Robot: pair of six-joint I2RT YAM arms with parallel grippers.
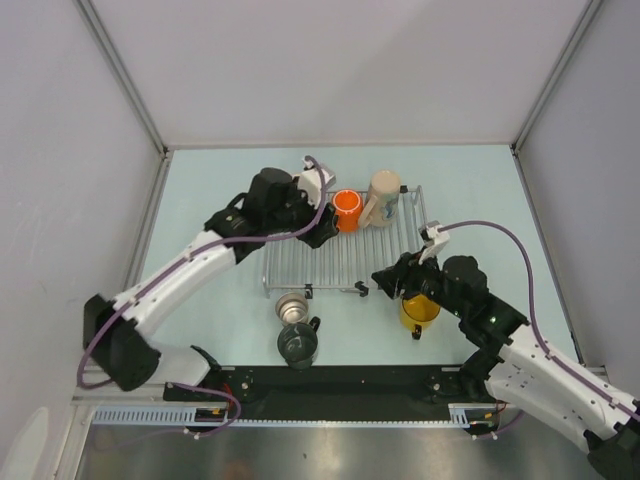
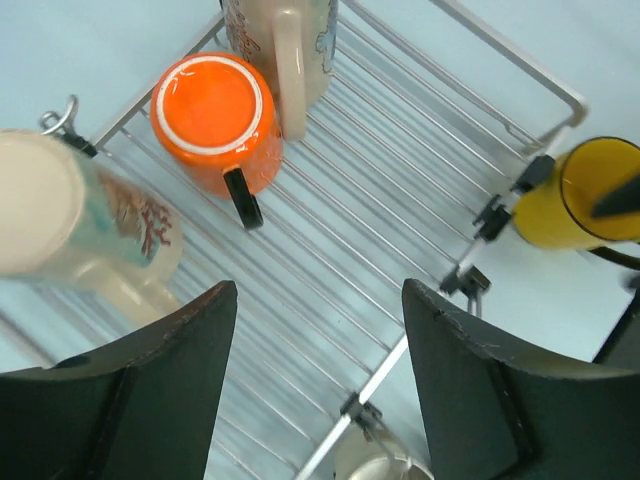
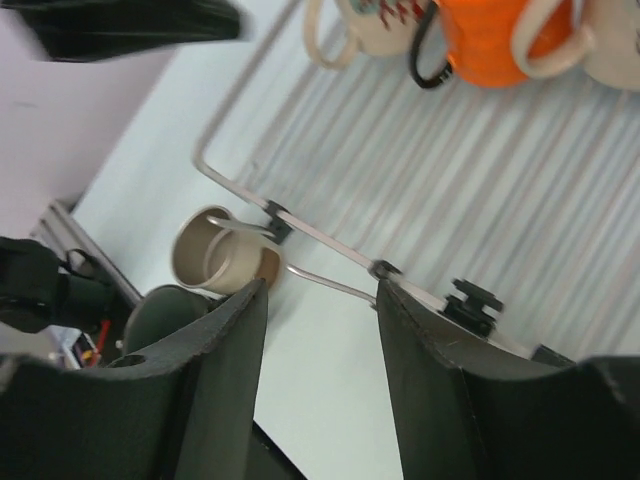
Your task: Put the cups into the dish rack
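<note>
The silver wire dish rack [image 1: 345,262] lies mid-table. An upside-down orange mug [image 1: 346,210] and a cream printed mug [image 1: 383,197] stand at its far side. The left wrist view shows the orange mug [image 2: 215,120], that cream mug [image 2: 285,50] and a second cream mug [image 2: 80,220] at the rack's corner. My left gripper [image 1: 325,235] [image 2: 320,290] is open and empty above the rack bars [image 2: 400,190]. My right gripper [image 1: 388,280] [image 3: 320,285] is open and empty over the rack's near edge [image 3: 330,240]. The yellow mug [image 1: 420,312] [image 2: 575,195] stands on the table under my right arm.
The small steel mug [image 1: 291,307] [image 3: 220,250] stands on the table just outside the rack's near edge. The dark grey-green mug [image 1: 298,343] [image 3: 165,305] stands nearer the arm bases. Grey walls enclose the table on three sides.
</note>
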